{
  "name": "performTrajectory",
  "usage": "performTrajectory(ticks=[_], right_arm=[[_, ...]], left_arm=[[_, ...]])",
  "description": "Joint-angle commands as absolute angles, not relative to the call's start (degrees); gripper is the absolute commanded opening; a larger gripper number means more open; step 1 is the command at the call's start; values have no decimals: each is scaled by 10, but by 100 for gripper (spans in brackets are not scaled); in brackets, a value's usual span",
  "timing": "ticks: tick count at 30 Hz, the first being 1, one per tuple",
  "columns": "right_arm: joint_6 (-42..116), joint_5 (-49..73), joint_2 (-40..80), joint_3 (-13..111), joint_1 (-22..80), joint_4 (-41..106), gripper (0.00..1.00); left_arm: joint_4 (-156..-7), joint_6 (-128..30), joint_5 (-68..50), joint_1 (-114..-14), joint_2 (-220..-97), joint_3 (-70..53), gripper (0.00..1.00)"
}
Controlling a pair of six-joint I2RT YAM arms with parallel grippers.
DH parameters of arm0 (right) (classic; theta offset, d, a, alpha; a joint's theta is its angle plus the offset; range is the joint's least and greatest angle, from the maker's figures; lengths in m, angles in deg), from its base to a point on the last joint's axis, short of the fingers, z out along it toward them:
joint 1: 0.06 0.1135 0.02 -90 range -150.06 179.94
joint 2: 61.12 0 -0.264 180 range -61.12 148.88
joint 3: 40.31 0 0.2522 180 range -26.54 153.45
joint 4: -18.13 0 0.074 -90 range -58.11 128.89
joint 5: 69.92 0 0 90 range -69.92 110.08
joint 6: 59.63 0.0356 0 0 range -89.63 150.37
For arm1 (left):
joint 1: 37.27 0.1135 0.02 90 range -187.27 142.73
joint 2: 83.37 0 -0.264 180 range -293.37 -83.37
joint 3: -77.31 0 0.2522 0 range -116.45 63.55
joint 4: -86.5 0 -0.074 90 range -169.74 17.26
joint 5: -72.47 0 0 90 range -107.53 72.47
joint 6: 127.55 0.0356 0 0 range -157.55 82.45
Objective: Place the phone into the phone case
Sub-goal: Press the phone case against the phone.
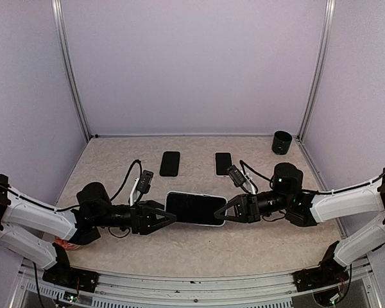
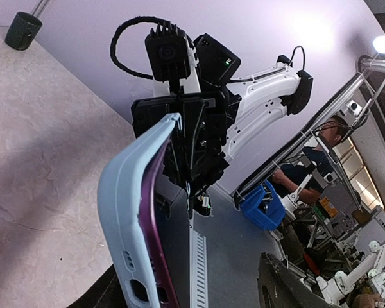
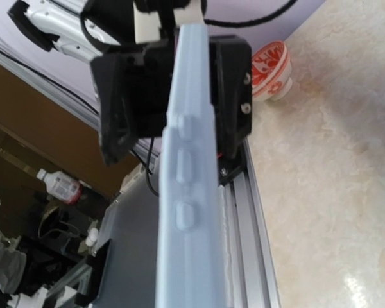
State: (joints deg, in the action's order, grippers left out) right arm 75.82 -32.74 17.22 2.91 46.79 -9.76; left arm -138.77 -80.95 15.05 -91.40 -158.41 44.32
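The phone (image 1: 194,208) sits in the phone case (image 2: 119,212), held up over the middle of the desk (image 1: 199,256) between the two arms. Its dark glass faces upward and its long axis runs from one pincer to the other. The right pincer (image 1: 223,212) is clamped together on the right end of the phone case, gripping it from the side. The left pincer (image 1: 169,215) stands at the opposite end with its fingers spread apart in a V. The case's near end lies in the gap between them, and the left wrist view shows clear space on the side toward one finger. The phone case is pale blue, matte and rubbery-looking, with rounded corners, oval cut-outs near its end and three raised button bumps along one long edge, plain in the right wrist view. From the left wrist camera a glossy purple edge of the phone shows along the case's lip, bowed slightly out of it rather than lying flush. The desk has a beige, stone-speckled surface. Farther back on it lie a black handset (image 1: 170,163) and a second handset (image 1: 223,163) with a light rim, well apart from the held phone. A black cup (image 1: 282,142) stands in the far right corner, and a red-and-white patterned bowl (image 3: 273,67) sits near the left arm.
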Motion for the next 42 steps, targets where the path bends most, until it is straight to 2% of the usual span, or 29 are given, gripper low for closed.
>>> performTrajectory(ticks=[1,5,17,23,30,34,38,42], right_arm=[[789,-325,153,27,461,-178,0],[801,-328,162,22,459,-195,0],[789,-328,183,15,459,-186,0],[760,-313,177,18,459,-148,0],[698,-278,157,28,459,-64,0],[666,-252,141,28,458,-27,0],[641,-221,117,22,458,-2,0],[719,-253,123,9,451,-67,0]], left_arm=[[-1426,-813,167,-920,-1596,441,62],[-1437,-813,167,-920,-1603,442,57],[-1453,-816,160,-920,-1613,443,30],[-1463,-823,164,-920,-1626,442,17],[-1474,-842,165,-918,-1643,437,9],[-1482,-862,162,-910,-1656,437,0],[-1504,-888,166,-901,-1673,438,0],[-1485,-861,177,-903,-1674,432,0]])
